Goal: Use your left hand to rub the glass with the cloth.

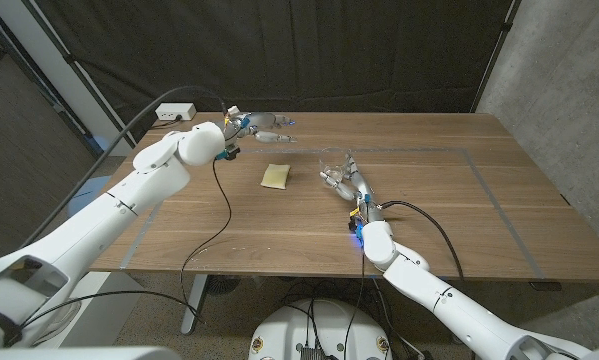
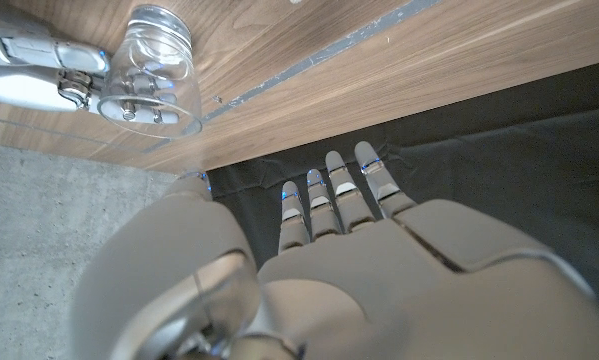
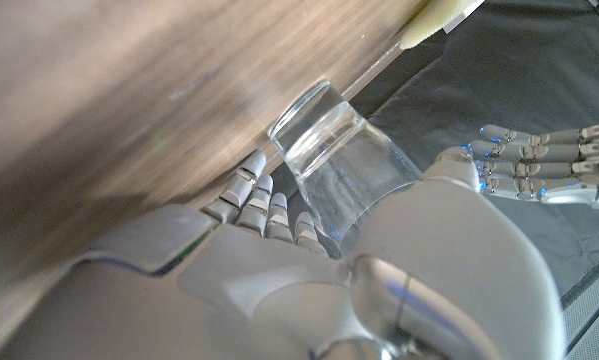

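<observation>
The right robot hand grips the clear drinking glass at centre of the wooden counter; the left robot hand hangs released at eleven o'clock; the folded yellow cloth lies ungrasped between them; a careless reach could shove it away.

We see a wooden table with grey tape lines marking a rectangle on top. Black curtain hangs behind it. White power strip sits just off the far-left corner. Grey wall on the right.
</observation>
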{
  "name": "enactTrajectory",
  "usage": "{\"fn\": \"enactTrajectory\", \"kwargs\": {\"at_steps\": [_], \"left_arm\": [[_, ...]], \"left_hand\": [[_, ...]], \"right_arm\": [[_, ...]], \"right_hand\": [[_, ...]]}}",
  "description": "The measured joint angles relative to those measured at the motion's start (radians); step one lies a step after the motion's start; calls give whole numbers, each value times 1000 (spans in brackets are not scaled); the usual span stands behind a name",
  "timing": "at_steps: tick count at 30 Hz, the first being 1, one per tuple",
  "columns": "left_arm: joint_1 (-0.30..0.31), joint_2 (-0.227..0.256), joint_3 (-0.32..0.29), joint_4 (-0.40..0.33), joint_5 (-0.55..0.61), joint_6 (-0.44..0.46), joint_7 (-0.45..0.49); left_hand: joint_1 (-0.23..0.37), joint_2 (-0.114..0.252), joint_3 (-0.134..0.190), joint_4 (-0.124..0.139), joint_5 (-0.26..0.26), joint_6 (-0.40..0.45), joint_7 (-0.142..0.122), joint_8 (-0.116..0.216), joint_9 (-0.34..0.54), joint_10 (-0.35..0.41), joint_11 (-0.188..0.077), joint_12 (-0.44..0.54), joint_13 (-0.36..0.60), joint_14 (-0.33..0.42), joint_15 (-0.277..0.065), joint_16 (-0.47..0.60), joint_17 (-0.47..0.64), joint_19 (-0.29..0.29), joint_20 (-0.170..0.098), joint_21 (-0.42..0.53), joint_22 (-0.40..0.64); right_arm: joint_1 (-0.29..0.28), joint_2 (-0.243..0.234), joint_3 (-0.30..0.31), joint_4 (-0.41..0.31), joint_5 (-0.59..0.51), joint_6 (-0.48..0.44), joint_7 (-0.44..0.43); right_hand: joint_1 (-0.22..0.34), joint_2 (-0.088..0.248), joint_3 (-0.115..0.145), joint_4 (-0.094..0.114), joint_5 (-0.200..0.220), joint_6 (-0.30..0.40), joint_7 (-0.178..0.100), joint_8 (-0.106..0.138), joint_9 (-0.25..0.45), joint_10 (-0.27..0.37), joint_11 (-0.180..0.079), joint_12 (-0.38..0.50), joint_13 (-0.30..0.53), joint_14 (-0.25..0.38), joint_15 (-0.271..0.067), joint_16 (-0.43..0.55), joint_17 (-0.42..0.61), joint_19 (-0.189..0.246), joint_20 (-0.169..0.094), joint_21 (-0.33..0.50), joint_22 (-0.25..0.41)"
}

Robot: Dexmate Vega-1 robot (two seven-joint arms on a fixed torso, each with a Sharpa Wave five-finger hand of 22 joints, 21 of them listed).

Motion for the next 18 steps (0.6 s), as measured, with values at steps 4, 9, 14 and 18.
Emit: {"fn": "enactTrajectory", "kwargs": {"at_steps": [4,9,14,18], "left_arm": [[12,-1,-10,0,-27,0,59],[76,-15,-63,-1,-71,-4,146],[146,-41,-125,6,-123,-25,231],[173,-51,-150,13,-175,-46,279]], "left_hand": [[-6,-5,-9,9,-5,-12,-11,-5,0,-12,11,0,0,-36,17,-9,-5,-18,18,-17,0],[-31,-1,-18,10,-13,-37,-25,-5,0,-49,17,-5,0,-86,40,-19,-9,-42,34,-34,0],[-45,8,-22,14,-16,-61,-50,-12,0,-80,16,-8,0,-124,45,-21,-14,-50,42,-50,0],[-79,25,-32,23,-24,-98,-65,-16,0,-125,16,-12,-4,-166,54,-21,-23,-66,44,-67,0]], "right_arm": [[-6,-6,13,-6,4,7,-2],[-14,-12,28,-12,23,51,-11],[-21,-15,45,-20,43,104,-23],[-24,-15,57,-21,55,131,-25]], "right_hand": [[-38,-3,-19,19,0,30,-5,11,0,27,2,13,-4,12,4,8,-6,8,5,0,1],[-67,-6,-32,32,8,58,-7,18,0,59,-1,26,-5,15,7,8,-14,36,-5,0,-2],[-110,4,-49,49,8,94,-19,26,0,88,-13,37,-9,32,3,15,-27,51,-29,-11,-3],[-134,14,-59,59,8,120,-10,26,0,109,-9,41,-13,42,2,15,-40,71,-71,-11,-3]]}}
